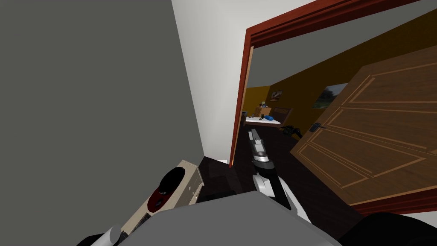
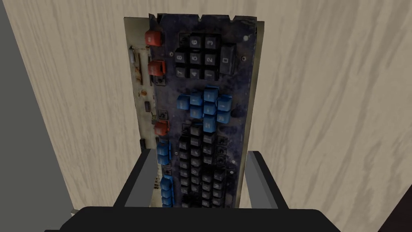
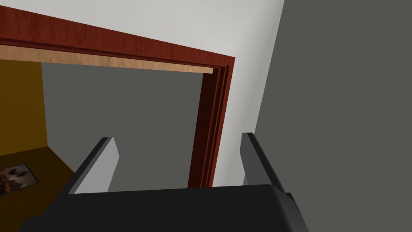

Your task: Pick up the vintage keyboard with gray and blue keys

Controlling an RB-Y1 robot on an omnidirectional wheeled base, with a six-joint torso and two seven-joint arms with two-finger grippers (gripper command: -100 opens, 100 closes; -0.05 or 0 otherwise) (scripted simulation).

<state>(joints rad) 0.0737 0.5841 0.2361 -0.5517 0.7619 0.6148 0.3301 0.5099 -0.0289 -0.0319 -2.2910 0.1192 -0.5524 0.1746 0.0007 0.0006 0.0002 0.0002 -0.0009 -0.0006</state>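
While two fingers of left gripper clamp one keyboard, right gripper gapes.

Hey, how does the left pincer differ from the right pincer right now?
The left pincer is shut on the long sides of the worn dark keyboard with blue, black and red keys; the right pincer holds nothing, and its fingers stand wider apart. The left pincer faces the pale wood-grain surface under the keyboard; the right pincer faces the red-brown door frame. Both have two light grey blade fingers on a dark box.
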